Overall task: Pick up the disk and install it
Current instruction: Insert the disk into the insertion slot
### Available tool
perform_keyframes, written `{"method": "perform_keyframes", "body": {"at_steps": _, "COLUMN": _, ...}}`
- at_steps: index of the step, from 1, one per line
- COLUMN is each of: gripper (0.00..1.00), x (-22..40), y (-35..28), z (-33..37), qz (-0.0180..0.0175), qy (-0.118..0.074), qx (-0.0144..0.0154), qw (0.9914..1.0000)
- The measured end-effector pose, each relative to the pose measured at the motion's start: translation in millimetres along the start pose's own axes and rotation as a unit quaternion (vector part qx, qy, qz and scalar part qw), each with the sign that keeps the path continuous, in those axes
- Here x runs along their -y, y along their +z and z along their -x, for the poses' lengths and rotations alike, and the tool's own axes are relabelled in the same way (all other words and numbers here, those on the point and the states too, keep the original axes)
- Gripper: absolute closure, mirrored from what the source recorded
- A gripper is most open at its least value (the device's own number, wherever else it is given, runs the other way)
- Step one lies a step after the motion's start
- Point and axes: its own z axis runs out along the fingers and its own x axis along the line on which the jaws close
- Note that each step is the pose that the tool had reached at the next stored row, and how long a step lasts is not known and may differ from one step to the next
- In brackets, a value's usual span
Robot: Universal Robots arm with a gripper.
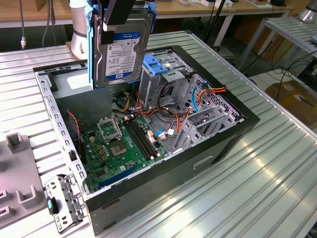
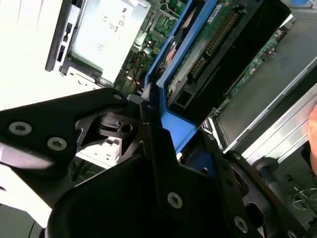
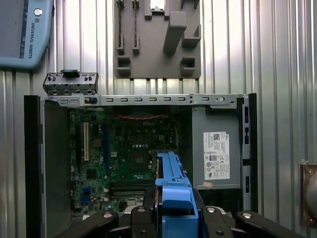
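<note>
Exterior view's left: grey plastic fixture plate (image 1: 25, 173) on ribbed metal table (image 1: 257, 198). Next: black gripper (image 1: 118, 15) clamped on flat silver-metal disk (image 1: 121, 47), blue-edged, upright, airborne above open black computer case (image 1: 198, 158), green motherboard (image 1: 119, 144) inside. Right: light-blue plastic latch plate (image 1: 157, 67).

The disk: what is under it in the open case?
Below the disk lies the open computer case with the green motherboard and cables. In the first wrist view the disk's blue bracket covers part of the board.
</note>
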Motion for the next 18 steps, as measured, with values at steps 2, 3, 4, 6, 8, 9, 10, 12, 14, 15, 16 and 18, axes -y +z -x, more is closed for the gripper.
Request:
{"method": "perform_keyframes", "body": {"at_steps": 2, "gripper": 0.63, "x": 3.8, "y": 0.0, "z": 0.0, "qz": 0.0000, "qy": 0.000, "qx": 0.0000, "qw": 1.00000}}
{"method": "perform_keyframes", "body": {"at_steps": 3, "gripper": 0.63, "x": 5.7, "y": 0.0, "z": 0.1, "qz": 0.0000, "qy": 0.000, "qx": 0.0000, "qw": 1.00000}}
{"method": "perform_keyframes", "body": {"at_steps": 4, "gripper": 0.63, "x": 7.9, "y": 0.0, "z": 0.1, "qz": 0.0000, "qy": 0.000, "qx": 0.0000, "qw": 1.00000}}
{"method": "perform_keyframes", "body": {"at_steps": 6, "gripper": 0.63, "x": 11.9, "y": -0.1, "z": 0.1, "qz": 0.0000, "qy": 0.000, "qx": 0.0000, "qw": 1.00000}}
{"method": "perform_keyframes", "body": {"at_steps": 8, "gripper": 0.63, "x": 17.1, "y": -0.1, "z": 0.0, "qz": 0.0000, "qy": 0.000, "qx": 0.0001, "qw": 1.00000}}
{"method": "perform_keyframes", "body": {"at_steps": 9, "gripper": 0.63, "x": 19.7, "y": -0.2, "z": 0.0, "qz": 0.0000, "qy": 0.000, "qx": 0.0000, "qw": 1.00000}}
{"method": "perform_keyframes", "body": {"at_steps": 10, "gripper": 0.63, "x": 21.9, "y": -0.2, "z": -0.3, "qz": 0.0000, "qy": 0.000, "qx": 0.0000, "qw": 1.00000}}
{"method": "perform_keyframes", "body": {"at_steps": 12, "gripper": 0.63, "x": 23.7, "y": -0.2, "z": -0.8, "qz": 0.0000, "qy": 0.000, "qx": 0.0000, "qw": 1.00000}}
{"method": "perform_keyframes", "body": {"at_steps": 14, "gripper": 0.63, "x": 24.5, "y": -0.3, "z": -1.9, "qz": 0.0000, "qy": 0.000, "qx": 0.0000, "qw": 1.00000}}
{"method": "perform_keyframes", "body": {"at_steps": 15, "gripper": 0.63, "x": 24.6, "y": -0.3, "z": -2.8, "qz": 0.0000, "qy": 0.000, "qx": 0.0000, "qw": 1.00000}}
{"method": "perform_keyframes", "body": {"at_steps": 16, "gripper": 0.63, "x": 24.6, "y": -0.3, "z": -4.3, "qz": 0.0000, "qy": 0.000, "qx": 0.0000, "qw": 1.00000}}
{"method": "perform_keyframes", "body": {"at_steps": 18, "gripper": 0.63, "x": 24.8, "y": -0.1, "z": -8.1, "qz": 0.0000, "qy": 0.000, "qx": 0.0001, "qw": 1.00000}}
